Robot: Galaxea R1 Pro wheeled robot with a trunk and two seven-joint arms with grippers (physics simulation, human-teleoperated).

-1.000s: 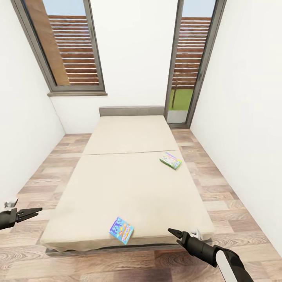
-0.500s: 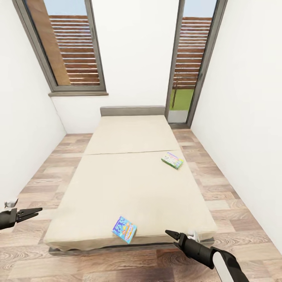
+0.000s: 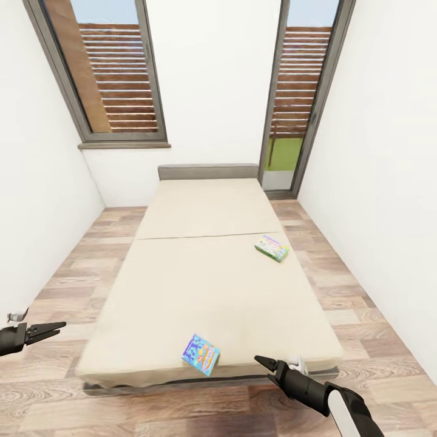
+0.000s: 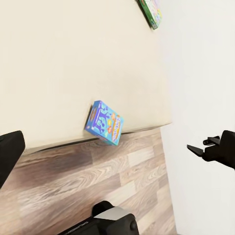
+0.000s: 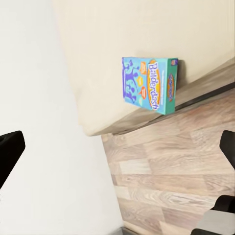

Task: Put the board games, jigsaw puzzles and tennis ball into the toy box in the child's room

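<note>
Meanwhile two board games [image 3: 201,354] [image 3: 271,247] on bed [image 3: 206,285]; both jaws open, empty

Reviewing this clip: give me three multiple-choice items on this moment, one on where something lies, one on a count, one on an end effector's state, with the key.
1. Where does the blue board game lie?
A. at the foot edge of the bed
B. by the headboard
C. on the floor

2. How many board games lie on the bed?
A. one
B. two
C. three

3. What does the right end effector hold?
A. the blue game
B. the green game
C. nothing

Key: 1 A, the blue board game sits at the near edge of the bed. 2 B, it and the green board game are the two boxes there. 3 C, the right end effector hangs off the bed's corner, apart from both boxes; the left end effector is empty too.
</note>
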